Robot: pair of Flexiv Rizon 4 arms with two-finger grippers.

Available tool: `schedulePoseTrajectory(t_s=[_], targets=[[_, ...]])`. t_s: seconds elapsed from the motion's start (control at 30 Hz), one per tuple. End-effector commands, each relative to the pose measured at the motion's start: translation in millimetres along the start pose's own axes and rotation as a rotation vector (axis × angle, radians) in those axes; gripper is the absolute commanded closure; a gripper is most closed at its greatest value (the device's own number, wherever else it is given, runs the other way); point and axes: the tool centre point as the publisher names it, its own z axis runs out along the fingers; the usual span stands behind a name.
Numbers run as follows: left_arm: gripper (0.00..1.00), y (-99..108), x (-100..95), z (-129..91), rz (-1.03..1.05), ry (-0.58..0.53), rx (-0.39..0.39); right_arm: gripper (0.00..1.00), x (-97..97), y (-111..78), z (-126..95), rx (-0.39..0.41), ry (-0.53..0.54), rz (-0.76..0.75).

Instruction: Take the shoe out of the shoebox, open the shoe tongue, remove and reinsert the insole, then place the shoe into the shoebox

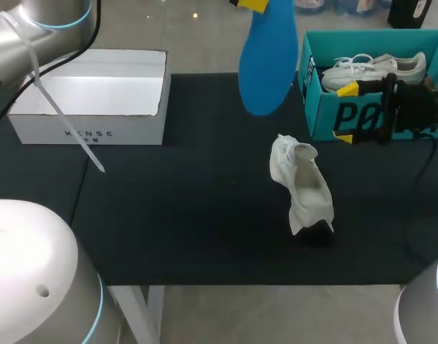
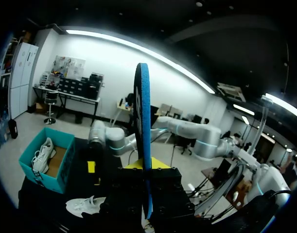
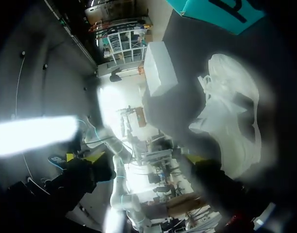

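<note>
The left gripper point(image 1: 251, 3), holding the insole point(image 1: 267, 61), is cut off.

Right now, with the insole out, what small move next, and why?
Probably lower the left gripper with the blue insole toward the white shoe: its opening shows empty, and the right gripper is open, away by the shoebox.

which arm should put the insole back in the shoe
Left. The left gripper holds the blue insole aloft; the right gripper is open and empty beside the teal shoebox, probably better used steadying the white shoe.
</note>
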Motion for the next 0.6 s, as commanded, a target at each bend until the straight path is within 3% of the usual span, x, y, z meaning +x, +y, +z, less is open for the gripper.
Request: schedulePoseTrajectory(t_s=[0.03,0.43,0.6], targets=[[1.00,0,-0.3,1,0.001,-0.001,0.000,0.00,7.4,-0.3,7,-0.011,-0.013,0.013],[1.00,0,-0.3,1,0.001,-0.001,0.000,0.00,26.4,-13.6,39,0.022,0.022,0.056],[1.00,0,-0.3,1,0.001,-0.001,0.000,0.00,30.9,-19.9,42,0.040,0.052,0.056]])
